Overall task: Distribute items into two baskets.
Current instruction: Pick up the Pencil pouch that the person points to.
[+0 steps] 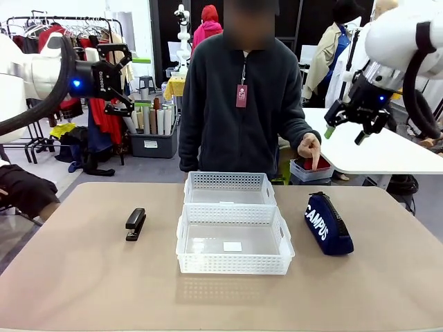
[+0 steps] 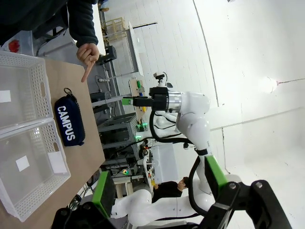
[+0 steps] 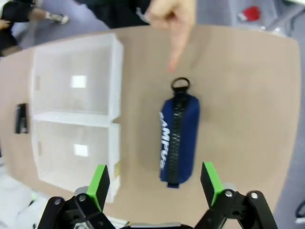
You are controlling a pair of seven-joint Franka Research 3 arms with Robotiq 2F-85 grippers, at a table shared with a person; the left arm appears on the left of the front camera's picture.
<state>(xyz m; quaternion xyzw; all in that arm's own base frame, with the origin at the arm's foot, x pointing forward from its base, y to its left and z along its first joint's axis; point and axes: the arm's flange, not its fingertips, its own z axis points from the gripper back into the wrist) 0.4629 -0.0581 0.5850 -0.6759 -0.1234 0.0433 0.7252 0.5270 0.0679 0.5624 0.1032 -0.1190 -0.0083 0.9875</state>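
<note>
Near basket and far basket: white lattice, upright, touching. Black stapler flat at their 9 o'clock. Navy CAMPUS pouch at 3 o'clock.

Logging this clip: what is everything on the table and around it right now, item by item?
baskets: two, translucent white, empty, mid-table end to end, one near, one far
pouch: one, navy with white CAMPUS lettering, lying on the table right of the near basket
stapler: one, black, on the table left of the near basket
table: one, tan top
clothes rack: one, hung with garments, background left
person's hand: one, index finger pointing down at the far right of the table, near the pouch
left gripper: one, black with green pads, raised at left, open, holding nothing
right gripper: one, same colours, raised at right, open, holding nothing
</note>
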